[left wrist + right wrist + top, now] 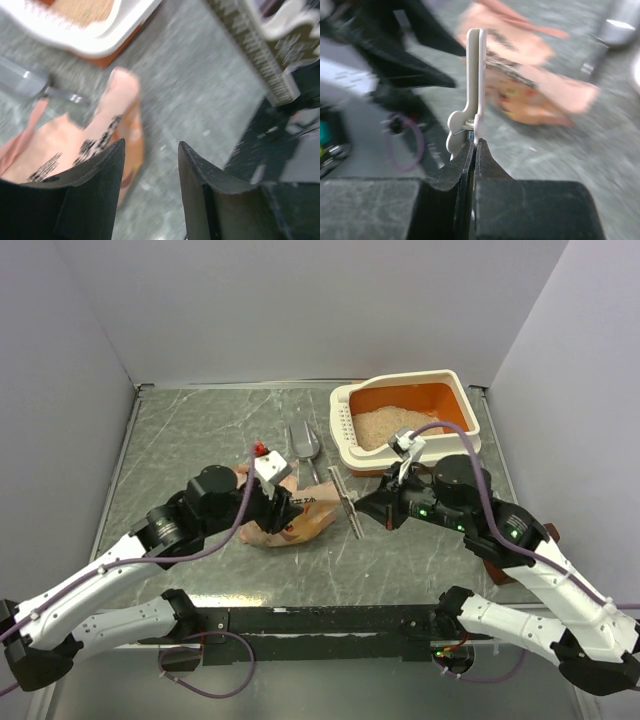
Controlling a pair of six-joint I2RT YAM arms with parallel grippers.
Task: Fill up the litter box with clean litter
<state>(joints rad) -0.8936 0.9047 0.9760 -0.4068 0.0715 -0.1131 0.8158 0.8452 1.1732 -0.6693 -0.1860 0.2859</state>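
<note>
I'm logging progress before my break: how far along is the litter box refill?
Done: litter already lies in the litter box, and the bag lies crumpled on the table. In hand: the right gripper pinches the clip; the left gripper is open over the bag. Left: probably setting the clip down.

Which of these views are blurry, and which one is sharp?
Top external: sharp and evenly lit, litter box crisp. Left wrist: motion-smeared, bag streaked, only the left pincer clear. Right wrist: background blurred, clip in the right pincer sharp.
</note>
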